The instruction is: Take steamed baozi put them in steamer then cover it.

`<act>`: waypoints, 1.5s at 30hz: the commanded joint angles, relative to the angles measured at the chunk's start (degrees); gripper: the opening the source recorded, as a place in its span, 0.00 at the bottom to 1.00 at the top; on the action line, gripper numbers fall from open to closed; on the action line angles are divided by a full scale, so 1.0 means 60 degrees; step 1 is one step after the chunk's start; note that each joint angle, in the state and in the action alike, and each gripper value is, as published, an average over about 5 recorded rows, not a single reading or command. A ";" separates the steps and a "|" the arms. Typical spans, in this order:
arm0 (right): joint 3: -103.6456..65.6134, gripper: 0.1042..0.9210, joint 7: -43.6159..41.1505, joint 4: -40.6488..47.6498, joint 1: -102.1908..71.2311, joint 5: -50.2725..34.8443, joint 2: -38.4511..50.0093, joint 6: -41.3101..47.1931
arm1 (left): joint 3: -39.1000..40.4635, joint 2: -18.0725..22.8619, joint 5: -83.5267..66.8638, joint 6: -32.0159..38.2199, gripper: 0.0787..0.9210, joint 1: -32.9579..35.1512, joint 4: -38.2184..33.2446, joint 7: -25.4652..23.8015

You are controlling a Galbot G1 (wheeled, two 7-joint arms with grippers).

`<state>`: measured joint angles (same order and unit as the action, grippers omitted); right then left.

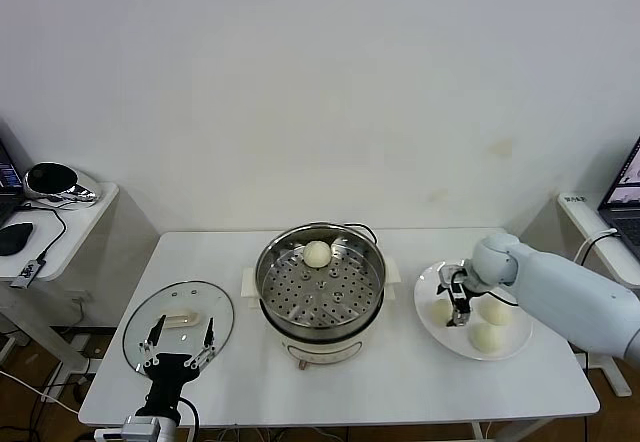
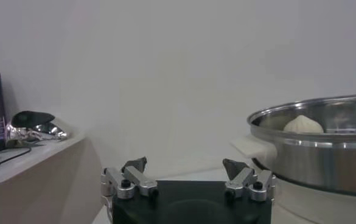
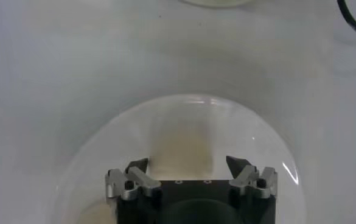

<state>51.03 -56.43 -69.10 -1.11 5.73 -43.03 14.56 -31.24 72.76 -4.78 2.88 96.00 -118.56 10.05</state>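
The right claw [image 1: 458, 307] is down over the white plate [image 1: 512, 347], at its left side among three baozi; its fingers stand apart in the right wrist view, with the pale round of a bun showing between them. I'd judge it is lining up on the bun [image 1: 441, 311] nearest the steamer [image 1: 320, 282], the shortest carry. One baozi [image 1: 317, 254] already sits at the back of the perforated tray, which leaves the front and sides free for the rest. The steamer's rim stands well above the plate, so any bun has to rise clear of that wall before crossing. The left claw [image 1: 178, 342] waits open at the bench's near edge, over the cover [image 1: 180, 324], which lies flat, well apart from the steamer and out of the right arm's path
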 commanded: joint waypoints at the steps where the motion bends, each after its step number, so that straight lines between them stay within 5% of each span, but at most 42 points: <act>1: -0.0108 0.74 -0.0053 0.0212 -0.0158 0.0108 -0.0225 -0.0025 | 0.0004 0.0003 0.0002 0.0000 0.88 0.0004 0.0008 0.0003; 15: -0.0064 0.58 -0.0360 -0.0265 0.0303 0.0063 0.0426 -0.0013 | 0.0085 0.0059 0.0044 0.0015 0.88 -0.0027 0.0016 0.0030; 28: 0.3458 0.59 -0.0441 -0.2933 0.5889 -0.2944 0.2019 0.0994 | 0.0248 -0.0067 0.0024 -0.0009 0.88 -0.0224 0.0005 0.0037; 37: 0.6160 0.60 0.0472 -0.4295 0.9722 -0.5932 0.0085 0.2672 | 0.0386 -0.0133 0.0032 -0.0017 0.88 -0.0416 0.0118 0.0083; 45: 0.5486 0.61 0.1866 -0.3504 0.8428 -0.7758 -0.2624 0.3826 | 0.0279 -0.0229 0.0013 -0.0032 0.88 -0.0481 0.0142 0.0121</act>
<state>80.09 -49.96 -88.89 44.64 -30.07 -49.13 32.08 -29.66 71.44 -4.70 2.69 93.16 -117.76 10.79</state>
